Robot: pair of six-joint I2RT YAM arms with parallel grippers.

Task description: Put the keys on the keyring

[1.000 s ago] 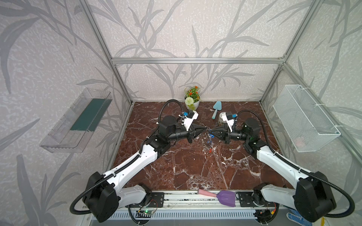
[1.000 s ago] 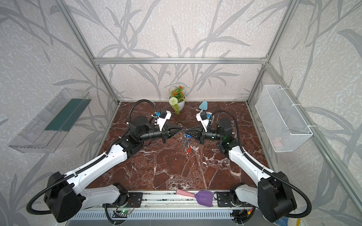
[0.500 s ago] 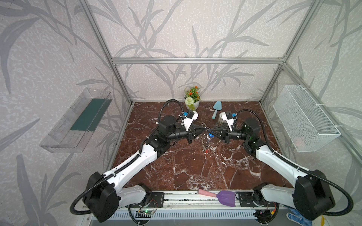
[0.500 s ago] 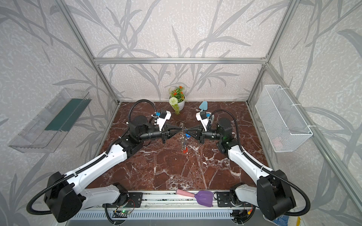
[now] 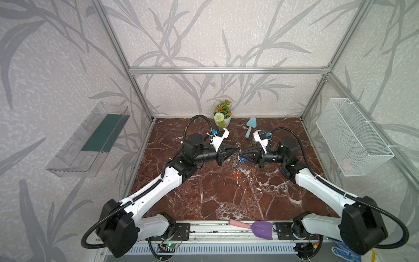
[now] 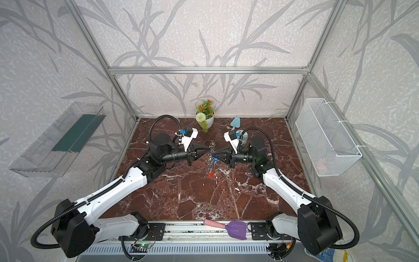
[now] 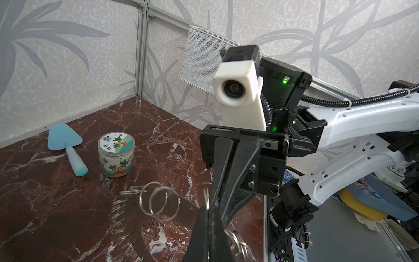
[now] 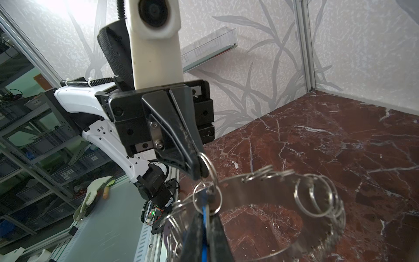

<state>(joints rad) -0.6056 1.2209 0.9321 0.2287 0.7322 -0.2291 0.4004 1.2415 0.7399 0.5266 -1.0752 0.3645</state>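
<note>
Steel-grey keyring (image 8: pixel 260 192) held off desk (image 5: pixel 204 195), pinched at 9 o'clock in left tool (image 8: pixel 200 173), likely for steadying. Blue key (image 8: pixel 205 215) clamped in right tool (image 7: pixel 216 202) at 3 o'clock, presumably for threading split ring (image 8: pixel 207 197). Orange-red key (image 5: pixel 237 174) dangling at 6 o'clock.

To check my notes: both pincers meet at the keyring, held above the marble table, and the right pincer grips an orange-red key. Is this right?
Not fully. The right pincer grips a blue key, not an orange-red one; the right wrist view shows it between the shut jaws, at the keyring. The rest stands.
</note>
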